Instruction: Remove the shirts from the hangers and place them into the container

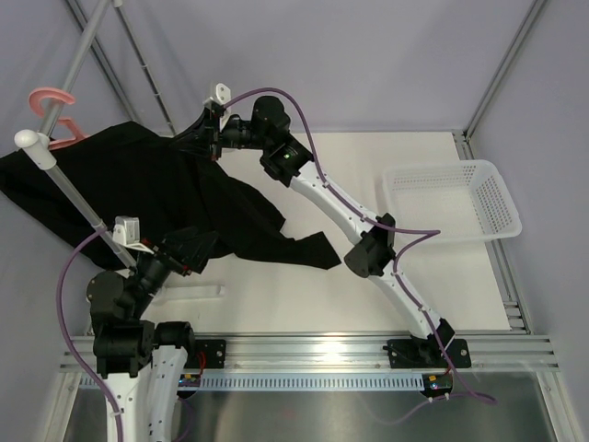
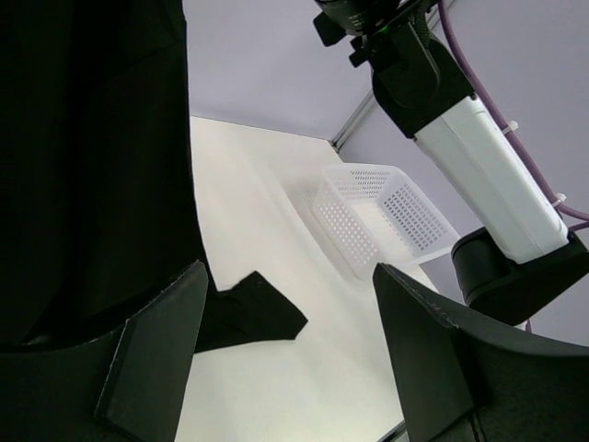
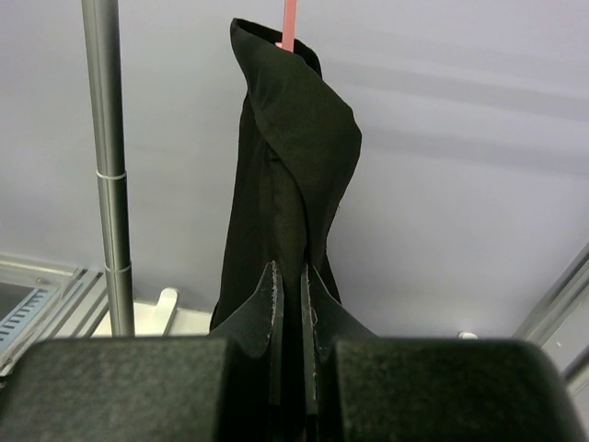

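A large black shirt (image 1: 147,189) hangs from a pink hanger (image 1: 51,99) on the rack at the left, and one sleeve (image 1: 308,249) trails onto the white table. My right gripper (image 1: 195,138) is shut on the shirt's upper edge; the right wrist view shows black cloth (image 3: 294,138) pinched between its fingers (image 3: 290,272), with a strip of the pink hanger (image 3: 288,23) above. My left gripper (image 1: 198,247) stands open beside the shirt's lower part with nothing between its fingers (image 2: 290,272). The shirt (image 2: 92,166) fills the left of that view. The white mesh container (image 1: 451,203) stands at the right.
The white rack pole (image 1: 74,198) slants across the left side, over the left arm. A small pale bar (image 1: 195,290) lies on the table near the left arm's base. The right arm (image 1: 368,239) stretches diagonally across the table. An aluminium rail (image 1: 322,350) runs along the near edge.
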Controlling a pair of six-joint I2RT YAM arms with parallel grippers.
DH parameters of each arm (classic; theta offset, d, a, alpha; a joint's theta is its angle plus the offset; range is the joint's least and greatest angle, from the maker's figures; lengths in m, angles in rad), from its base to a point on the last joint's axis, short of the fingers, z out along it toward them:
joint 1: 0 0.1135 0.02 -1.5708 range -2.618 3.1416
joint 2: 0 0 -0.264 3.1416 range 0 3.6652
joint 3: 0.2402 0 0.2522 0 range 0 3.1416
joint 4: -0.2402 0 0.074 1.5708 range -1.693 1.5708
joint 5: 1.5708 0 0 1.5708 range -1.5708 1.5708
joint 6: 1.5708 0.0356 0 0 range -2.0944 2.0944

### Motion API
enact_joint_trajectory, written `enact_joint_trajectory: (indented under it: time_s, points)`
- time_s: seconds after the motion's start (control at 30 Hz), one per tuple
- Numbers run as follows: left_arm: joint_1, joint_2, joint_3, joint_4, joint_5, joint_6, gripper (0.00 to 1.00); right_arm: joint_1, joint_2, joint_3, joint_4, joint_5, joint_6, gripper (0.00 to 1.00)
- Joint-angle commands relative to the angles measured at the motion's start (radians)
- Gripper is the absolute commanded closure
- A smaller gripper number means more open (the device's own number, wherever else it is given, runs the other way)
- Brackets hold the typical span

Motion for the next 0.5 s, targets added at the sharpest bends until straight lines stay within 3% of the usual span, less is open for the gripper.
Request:
enact_joint_trajectory:
  time_s: [0.0,0.13,0.33,0.47]
  points:
    - [-0.005,0.031,0.089,-0.032,-0.031,0.07,0.22,-0.007,-0.121,-0.037,-0.088,0.059,-0.048,1.0]
    - [-0.003,0.051,0.152,-0.101,-0.111,0.108,0.21,-0.052,-0.196,-0.139,-0.082,0.071,0.017,1.0]
    - [-0.003,0.1,0.198,-0.163,-0.226,0.156,0.2,-0.052,-0.246,-0.181,-0.203,0.126,-0.005,1.0]
    - [-0.003,0.14,0.201,-0.175,-0.353,0.191,0.2,-0.032,-0.333,-0.329,-0.235,0.195,-0.046,1.0]
